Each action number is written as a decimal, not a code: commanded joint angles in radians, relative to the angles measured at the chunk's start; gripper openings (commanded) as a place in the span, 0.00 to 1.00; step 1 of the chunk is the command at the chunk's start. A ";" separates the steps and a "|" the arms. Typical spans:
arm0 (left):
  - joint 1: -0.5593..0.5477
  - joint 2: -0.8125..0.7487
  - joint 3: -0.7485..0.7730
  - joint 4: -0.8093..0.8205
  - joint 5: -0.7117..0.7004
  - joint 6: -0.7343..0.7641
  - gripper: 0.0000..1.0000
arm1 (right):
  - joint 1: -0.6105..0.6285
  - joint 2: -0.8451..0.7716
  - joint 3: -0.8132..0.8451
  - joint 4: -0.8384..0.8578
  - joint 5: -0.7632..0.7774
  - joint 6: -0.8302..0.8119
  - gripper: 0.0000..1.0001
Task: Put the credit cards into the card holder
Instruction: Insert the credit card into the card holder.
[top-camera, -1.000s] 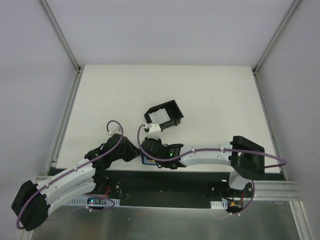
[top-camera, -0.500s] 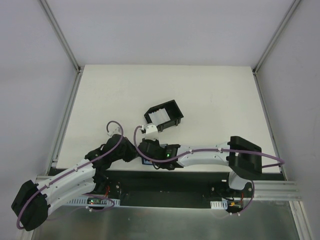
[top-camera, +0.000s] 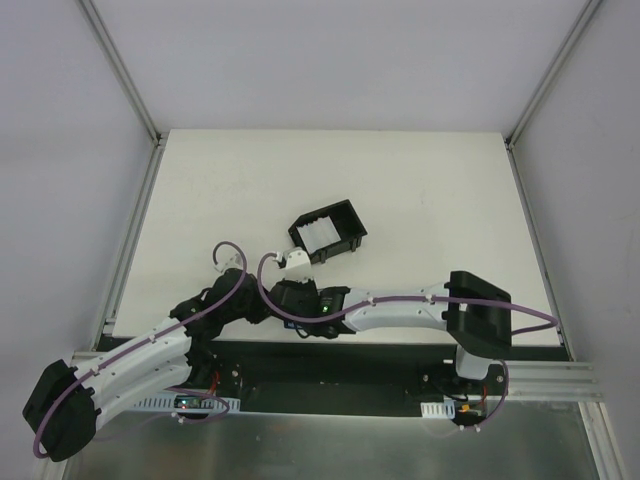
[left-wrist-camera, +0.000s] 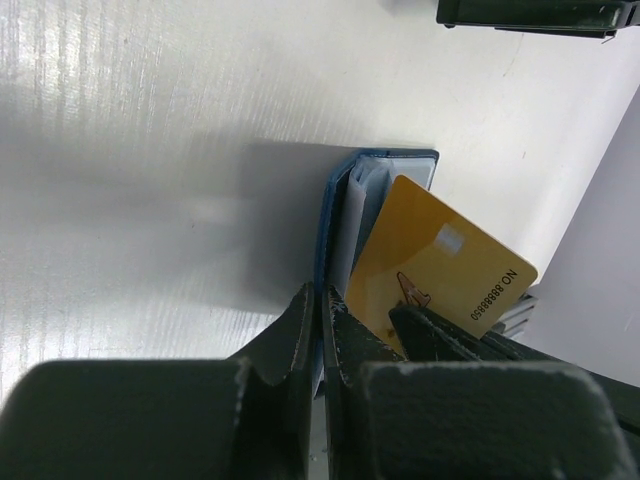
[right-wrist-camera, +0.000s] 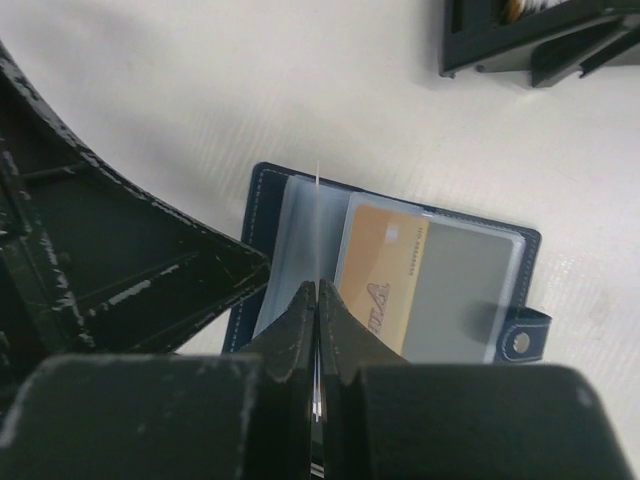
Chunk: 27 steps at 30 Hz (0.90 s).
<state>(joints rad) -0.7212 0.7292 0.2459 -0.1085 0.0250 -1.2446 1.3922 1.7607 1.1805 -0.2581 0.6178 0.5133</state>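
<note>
The left arm (top-camera: 140, 355) reaches in low from the left; the right arm (top-camera: 400, 308) lies stretched far across the near edge of the table (top-camera: 420, 190) to meet it near the middle. The left gripper (left-wrist-camera: 320, 300) is almost closed, pinching the blue cover of the wallet (left-wrist-camera: 330, 215); the right gripper (right-wrist-camera: 317, 300) is clamped tight on a yellow card (left-wrist-camera: 440, 265), just beside the left fingers and over the open wallet. The left wrist view shows the card's face with its printed number; the right wrist view shows it only as a thin bright edge, but reveals clear sleeves, a tan card (right-wrist-camera: 378, 270) in one, and a snap tab (right-wrist-camera: 520, 342). A black box frame (top-camera: 328, 230) sits just beyond; from above the wrists mostly hide the wallet.
</note>
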 joint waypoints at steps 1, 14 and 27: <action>-0.009 -0.005 -0.010 0.050 -0.005 -0.021 0.00 | 0.011 -0.004 0.044 -0.122 0.089 0.024 0.00; -0.007 0.084 -0.028 0.049 -0.019 0.054 0.00 | -0.074 -0.168 -0.166 -0.028 0.025 0.080 0.00; -0.006 0.228 0.004 0.078 -0.076 0.157 0.00 | -0.262 -0.354 -0.492 0.528 -0.461 0.033 0.00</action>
<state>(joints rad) -0.7212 0.9123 0.2276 -0.0139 0.0055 -1.1336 1.1450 1.4490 0.7219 0.0826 0.3206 0.5537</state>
